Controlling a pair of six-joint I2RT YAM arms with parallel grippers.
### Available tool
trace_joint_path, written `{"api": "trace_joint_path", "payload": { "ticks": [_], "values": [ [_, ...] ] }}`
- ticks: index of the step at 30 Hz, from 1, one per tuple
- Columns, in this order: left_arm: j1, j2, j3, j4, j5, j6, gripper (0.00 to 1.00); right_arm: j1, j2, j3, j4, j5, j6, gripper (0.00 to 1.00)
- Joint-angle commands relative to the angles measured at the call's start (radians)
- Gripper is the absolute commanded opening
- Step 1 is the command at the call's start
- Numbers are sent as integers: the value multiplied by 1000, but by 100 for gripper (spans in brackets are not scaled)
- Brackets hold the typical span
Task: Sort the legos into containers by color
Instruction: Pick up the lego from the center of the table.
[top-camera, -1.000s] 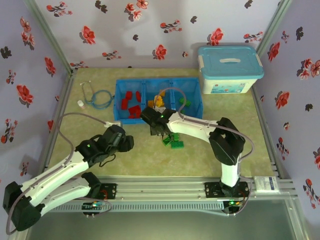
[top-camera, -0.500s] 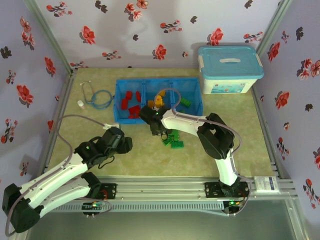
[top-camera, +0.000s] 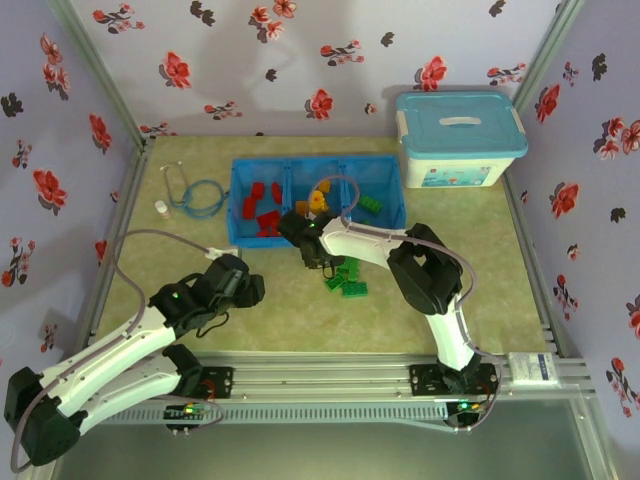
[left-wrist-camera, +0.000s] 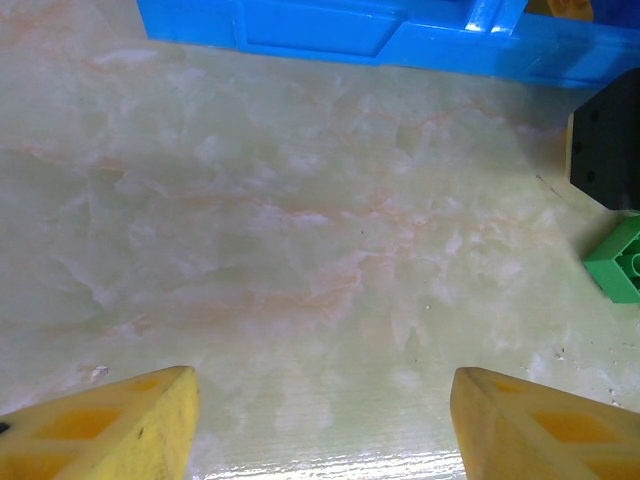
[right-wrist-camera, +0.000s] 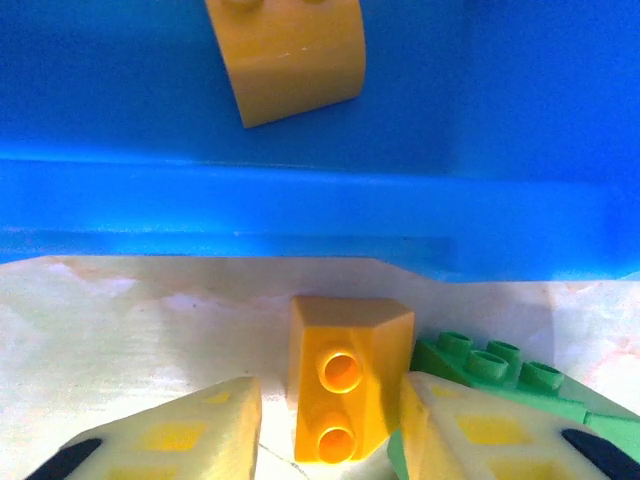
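Right wrist cam shows right gripper (right-wrist-camera: 330, 392) parted, straddling a yellow-orange lego (right-wrist-camera: 345, 340) beside the tray (right-wrist-camera: 300, 200); left wrist cam has left gripper (left-wrist-camera: 322, 400) spread apart above table (left-wrist-camera: 300, 250).

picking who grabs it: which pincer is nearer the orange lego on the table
Right: right pincer straddles the orange lego; left pincer hovers over table, farther left.

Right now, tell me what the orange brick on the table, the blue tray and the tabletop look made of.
Orange brick: hard moulded plastic, smooth, slightly glossy studs.
Blue tray: glossy plastic, bright sheen along its wall.
Tabletop: marble-patterned sheet, perhaps vinyl or laminate; faint sheen, uncertain.
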Motion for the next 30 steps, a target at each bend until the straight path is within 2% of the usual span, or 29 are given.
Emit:
{"api": "trace_joint_path", "payload": {
  "ticks": [1,13,23,30],
  "values": [
    [-6,-2,-8,-2,-23,-20,67,-10,36,-7,-16,2,0,37],
    [-6,-7,-3,-9,-30,-20,66,20,-28,-45,-4,4,17,19],
    [-5,-20,4,-18,-35,-18,66,58,-169,-25,-36,28,6,18],
    [-7,-23,4,-26,-35,-17,66,36,-241,46,-39,41,-56,19]
  ]
}}
